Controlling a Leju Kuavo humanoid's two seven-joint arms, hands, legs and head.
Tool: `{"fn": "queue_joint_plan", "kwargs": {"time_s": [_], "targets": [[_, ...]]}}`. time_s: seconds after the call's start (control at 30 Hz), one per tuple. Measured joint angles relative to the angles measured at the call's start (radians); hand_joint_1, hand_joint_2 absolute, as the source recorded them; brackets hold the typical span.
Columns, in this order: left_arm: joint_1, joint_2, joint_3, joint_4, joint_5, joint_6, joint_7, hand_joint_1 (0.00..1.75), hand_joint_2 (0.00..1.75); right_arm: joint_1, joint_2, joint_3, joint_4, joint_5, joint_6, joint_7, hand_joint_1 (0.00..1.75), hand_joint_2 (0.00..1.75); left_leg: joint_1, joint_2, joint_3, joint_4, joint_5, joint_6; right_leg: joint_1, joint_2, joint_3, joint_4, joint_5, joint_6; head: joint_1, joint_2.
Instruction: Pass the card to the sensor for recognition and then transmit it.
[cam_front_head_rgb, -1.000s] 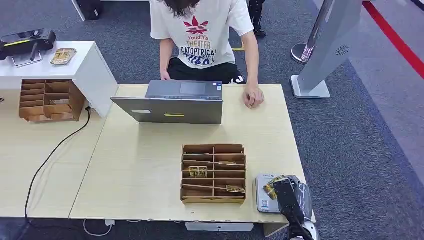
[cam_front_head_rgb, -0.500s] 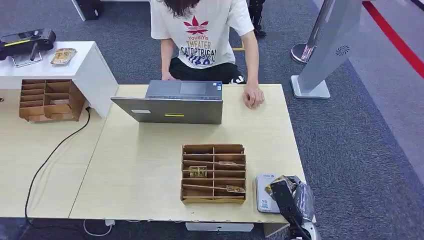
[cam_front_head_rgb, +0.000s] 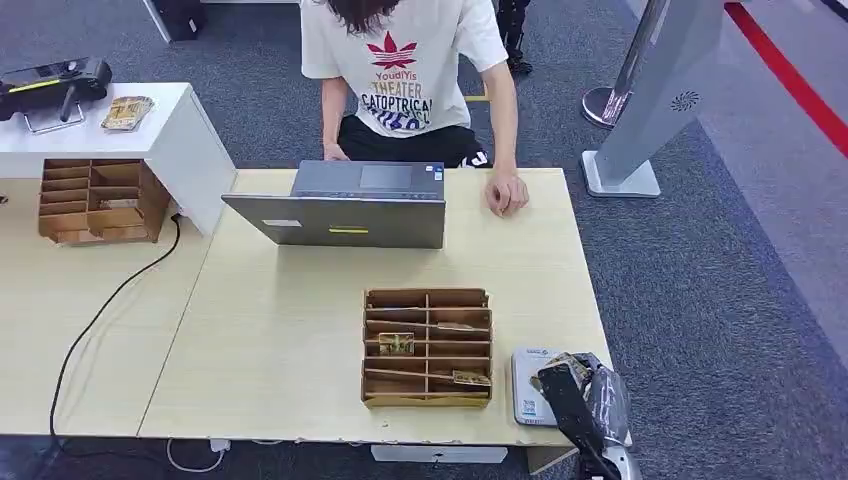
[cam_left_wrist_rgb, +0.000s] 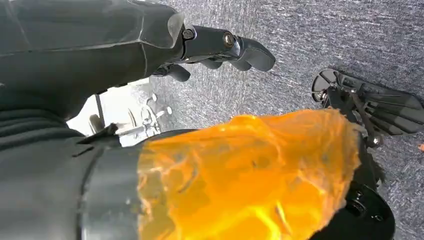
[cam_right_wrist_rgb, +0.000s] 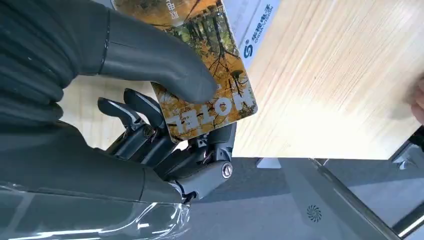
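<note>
My right hand (cam_front_head_rgb: 568, 388) hovers over the white card sensor (cam_front_head_rgb: 527, 395) at the table's near right corner. It pinches a hotel card (cam_right_wrist_rgb: 205, 75) with an autumn-leaf print between the thumb (cam_right_wrist_rgb: 165, 60) and the darker fingers (cam_right_wrist_rgb: 150, 135); the same card (cam_front_head_rgb: 570, 362) peeks out above the hand in the head view. The sensor's printed white top (cam_right_wrist_rgb: 257, 25) lies just behind the card. My left hand (cam_left_wrist_rgb: 220, 47) hangs over grey carpet, its fingers apart and holding nothing.
A wooden card rack (cam_front_head_rgb: 427, 346) with a few cards stands left of the sensor. A laptop (cam_front_head_rgb: 345, 205) sits at the far side, where a seated person rests a hand (cam_front_head_rgb: 506, 194) on the table. A second rack (cam_front_head_rgb: 95, 199) stands far left.
My right hand has drawn slightly back toward me over the sensor, still holding the card. The person and everything else stay put.
</note>
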Motion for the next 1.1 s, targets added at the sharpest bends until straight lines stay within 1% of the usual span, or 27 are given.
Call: {"fn": "queue_joint_plan", "kwargs": {"time_s": [1.1], "targets": [[0.0,0.0,-0.002,0.0,-0.02,0.0,0.004,0.0,0.0,-0.006,0.0,0.024,0.018,-0.016,-0.003,0.001,1.75,1.75,0.0,0.0,0.0,0.0,0.0,0.0,0.0,0.0,0.0,0.0,0.0,0.0,0.0,0.0]]}}
